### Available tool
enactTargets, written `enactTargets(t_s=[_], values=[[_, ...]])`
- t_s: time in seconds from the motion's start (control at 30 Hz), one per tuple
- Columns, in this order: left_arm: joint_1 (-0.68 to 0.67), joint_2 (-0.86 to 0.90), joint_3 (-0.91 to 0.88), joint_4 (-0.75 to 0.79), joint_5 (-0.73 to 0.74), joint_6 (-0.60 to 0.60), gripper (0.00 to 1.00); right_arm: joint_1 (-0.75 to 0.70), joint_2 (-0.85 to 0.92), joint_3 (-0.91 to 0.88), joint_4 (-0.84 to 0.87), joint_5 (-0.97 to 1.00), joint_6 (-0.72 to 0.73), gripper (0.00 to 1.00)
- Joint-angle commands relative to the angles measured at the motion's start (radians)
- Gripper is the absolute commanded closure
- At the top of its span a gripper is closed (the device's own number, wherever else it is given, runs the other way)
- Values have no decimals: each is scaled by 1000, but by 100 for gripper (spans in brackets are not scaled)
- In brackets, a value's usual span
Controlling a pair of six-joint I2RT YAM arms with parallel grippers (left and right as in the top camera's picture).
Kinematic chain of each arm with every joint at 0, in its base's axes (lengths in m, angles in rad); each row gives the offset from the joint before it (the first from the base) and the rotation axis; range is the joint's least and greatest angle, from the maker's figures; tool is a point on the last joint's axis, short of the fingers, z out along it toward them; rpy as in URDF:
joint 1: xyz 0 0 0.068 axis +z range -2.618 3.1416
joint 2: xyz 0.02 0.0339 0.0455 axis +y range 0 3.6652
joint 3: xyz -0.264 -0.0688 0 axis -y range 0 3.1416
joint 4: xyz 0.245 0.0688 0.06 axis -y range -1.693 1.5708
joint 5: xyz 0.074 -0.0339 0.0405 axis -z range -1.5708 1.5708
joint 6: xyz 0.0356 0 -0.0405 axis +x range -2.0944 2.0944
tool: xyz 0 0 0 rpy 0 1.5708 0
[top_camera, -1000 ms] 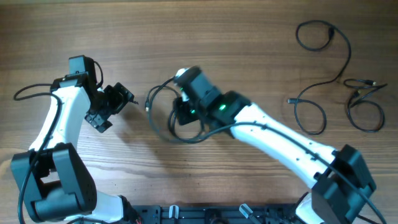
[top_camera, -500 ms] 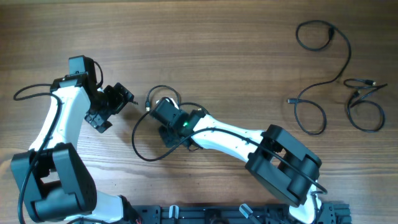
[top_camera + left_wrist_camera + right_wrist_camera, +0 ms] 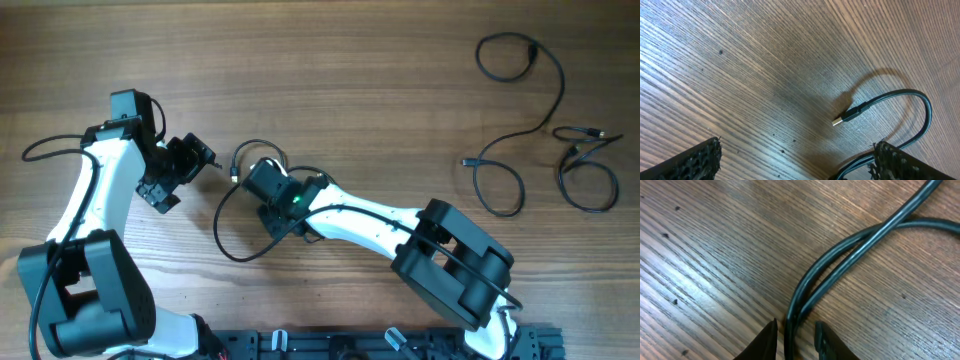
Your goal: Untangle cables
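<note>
light: bright, even | glare: wood (image 3: 700, 30) sheen above left fingers (image 3: 692, 162) | shadow: soft, beside cable (image 3: 910, 95) between them | blur: right fingertips (image 3: 768, 341) soft

R gripper (image 3: 796, 341) tips close together at bottom edge, doubled black cable (image 3: 883, 226) btwn them. Strands curve up-right ahead over wood tabletop (image 3: 705, 255), crossing further out. Contact w/ tips unclear.

Wooden table, black rail at its near edge.
The table (image 3: 380, 80) is brown wood, its long grain running side to side in paler and darker streaks. Close up, the boards are ridged and dotted with small dark specks (image 3: 720, 51). The black rail (image 3: 330, 345) lies along the near edge with a few grey fittings on it, partly cut off from sight.
</note>
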Motion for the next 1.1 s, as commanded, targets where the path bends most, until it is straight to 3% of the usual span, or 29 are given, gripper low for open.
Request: enactTargets(t_s=[0.0,0.03,0.17,0.3,0.43,0.67,0.93,0.97,1.0,1.03,1.07], values=[[5,0,6,-1,-9,16,0,2,29,-4,-18,25,-5,88],[5,0,6,-1,-9,16,0,1,29,-4,-18,25,-4,96],[5,0,6,-1,-9,16,0,-31,-23,3,-31,19,-2,96],[5,0,6,-1,-9,16,0,-142,-216,6,-37,-54,-5,96],[5,0,6,-1,-9,15,0,-296,-323,6,-68,71,-28,96],[5,0,6,-1,-9,15,0,-614,-315,2,-222,285,-31,96],[5,0,6,-1,-9,16,0,-911,-313,-4,-291,297,-30,94],[5,0,6,-1,-9,16,0,-926,-313,-4,-291,297,-30,91],[5,0,6,-1,-9,16,0,-937,-313,-4,-291,297,-30,80],[5,0,6,-1,-9,16,0,-945,-313,-4,-291,296,-30,61],[5,0,6,-1,-9,16,0,-950,-313,-4,-291,289,-30,28]])
